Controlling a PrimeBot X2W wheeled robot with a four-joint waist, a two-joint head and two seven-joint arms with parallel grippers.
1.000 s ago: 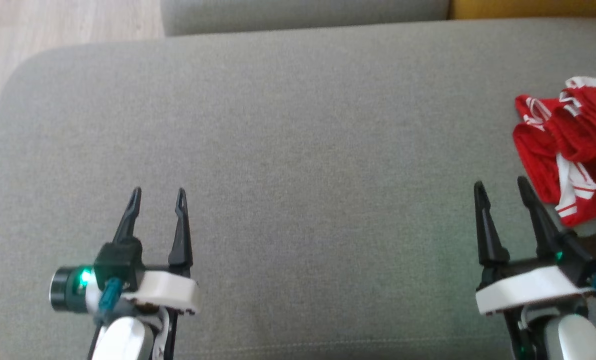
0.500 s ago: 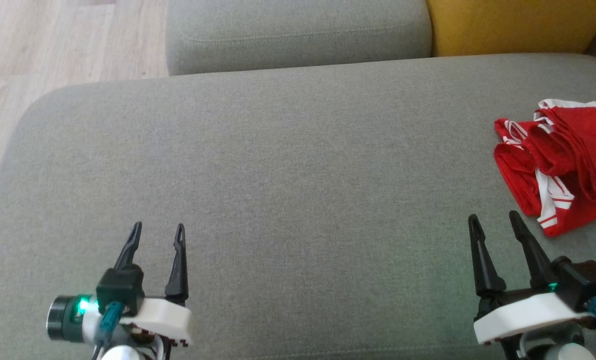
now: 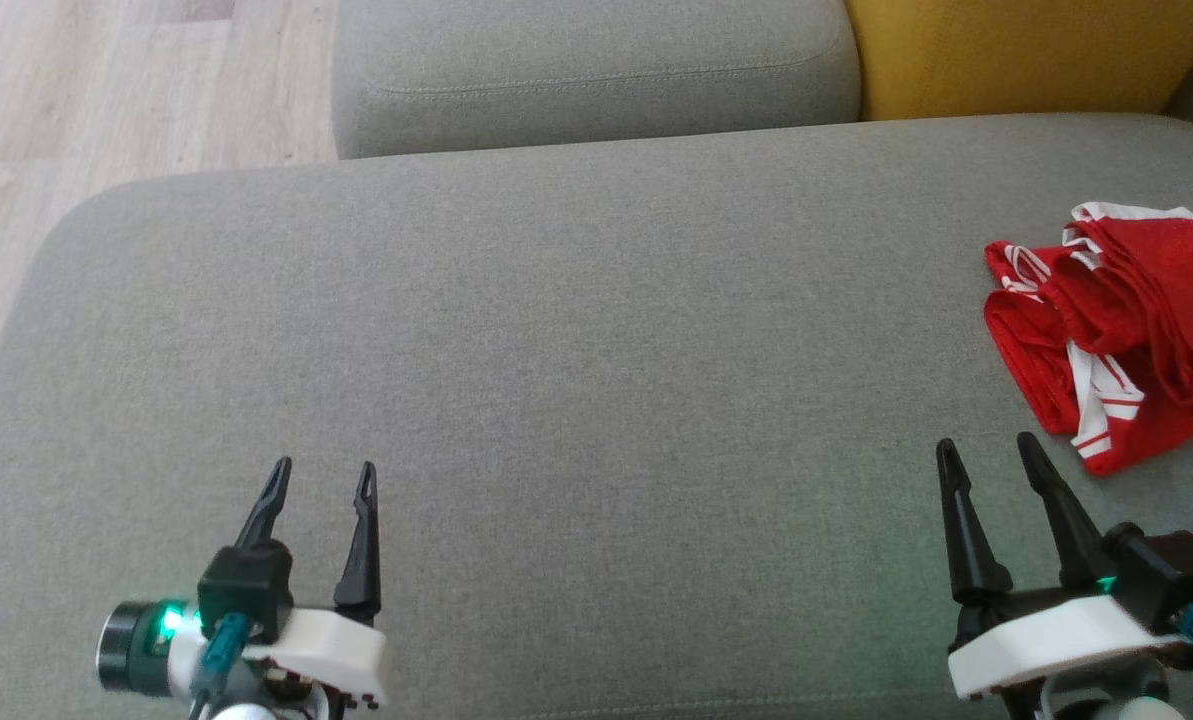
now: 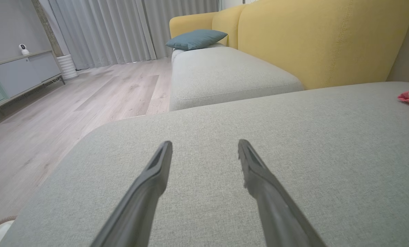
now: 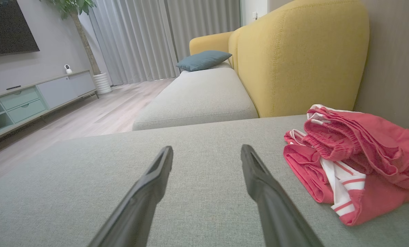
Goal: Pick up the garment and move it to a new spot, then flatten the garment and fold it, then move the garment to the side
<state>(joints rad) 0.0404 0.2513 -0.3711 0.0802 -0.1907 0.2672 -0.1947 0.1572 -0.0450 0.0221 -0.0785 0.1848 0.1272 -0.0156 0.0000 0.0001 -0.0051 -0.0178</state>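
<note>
I see the red garment bunched at the right edge of the cushion; my left gripper and right gripper have fingers apart, empty.

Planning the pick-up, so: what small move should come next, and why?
Probably reach the right gripper forward and rightward to the red garment. It lies crumpled and untouched near the right end of the grey cushion, just beyond that gripper's open fingers; the left gripper, also open, is far off.
</note>
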